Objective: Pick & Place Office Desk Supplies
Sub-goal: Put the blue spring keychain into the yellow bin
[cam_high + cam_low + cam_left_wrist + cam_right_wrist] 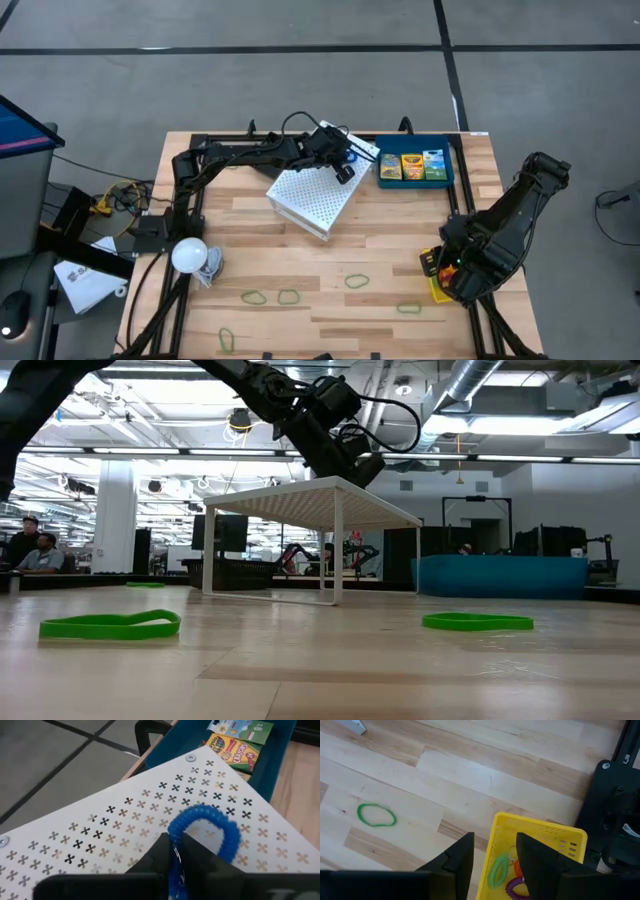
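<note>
the white perforated metal riser shelf [311, 199] stands mid-table, its far corner just beside the blue mesh tray [446, 152] with three crayon packs [411, 166]. the left gripper [343, 166] hangs over that corner, jaws closed on a blue coiled band [206, 828]. released here, the band would likely land on the shelf, not in a tray. the right gripper [492, 852] waits with jaws apart over the yellow mesh tray [541, 831] of coiled bands. thin green rubber-band loops [289, 296] lie loose on the near table.
</note>
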Controlling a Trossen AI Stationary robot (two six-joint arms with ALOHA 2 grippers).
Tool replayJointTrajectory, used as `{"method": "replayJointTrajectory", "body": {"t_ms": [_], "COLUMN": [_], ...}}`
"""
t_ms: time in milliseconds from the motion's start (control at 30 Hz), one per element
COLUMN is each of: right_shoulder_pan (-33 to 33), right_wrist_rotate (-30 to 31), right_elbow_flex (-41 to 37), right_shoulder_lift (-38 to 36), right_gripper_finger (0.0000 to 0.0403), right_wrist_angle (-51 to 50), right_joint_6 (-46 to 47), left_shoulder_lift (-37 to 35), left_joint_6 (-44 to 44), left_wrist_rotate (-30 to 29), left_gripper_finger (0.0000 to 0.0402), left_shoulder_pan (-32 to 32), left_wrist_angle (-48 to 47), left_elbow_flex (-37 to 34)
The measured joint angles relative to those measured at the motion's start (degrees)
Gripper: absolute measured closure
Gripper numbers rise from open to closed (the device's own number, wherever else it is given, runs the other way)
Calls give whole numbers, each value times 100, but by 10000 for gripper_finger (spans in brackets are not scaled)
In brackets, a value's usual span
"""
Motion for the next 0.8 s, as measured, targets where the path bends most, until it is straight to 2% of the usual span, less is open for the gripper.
{"method": "replayJointTrajectory", "body": {"t_ms": [167,367,467,567,700,800], "right_shoulder_pan": [0,0,-1,-44,-74,-178], "right_wrist_rotate": [4,172,405,782,1643,2502], "right_elbow_flex": [0,0,0,0,0,0], "right_shoulder_lift": [0,2,2,2,2,1], "right_gripper_finger": [259,259,259,259,259,259], "right_wrist_angle": [0,39,126,371,802,1272], "right_joint_6": [-1,62,90,87,103,150], "left_shoulder_lift": [-79,-456,-745,-1096,-1573,-1838], "left_joint_6": [-8,-4,2,170,561,893], "left_wrist_rotate": [105,742,1365,2516,3940,4443], "left_gripper_finger": [388,395,395,395,395,395], "left_shoulder_pan": [-15,-15,-15,-3,-104,-328], "left_wrist_angle": [18,60,67,-9,-441,-898], "left_elbow_flex": [-22,-24,-22,-22,-15,-13]}}
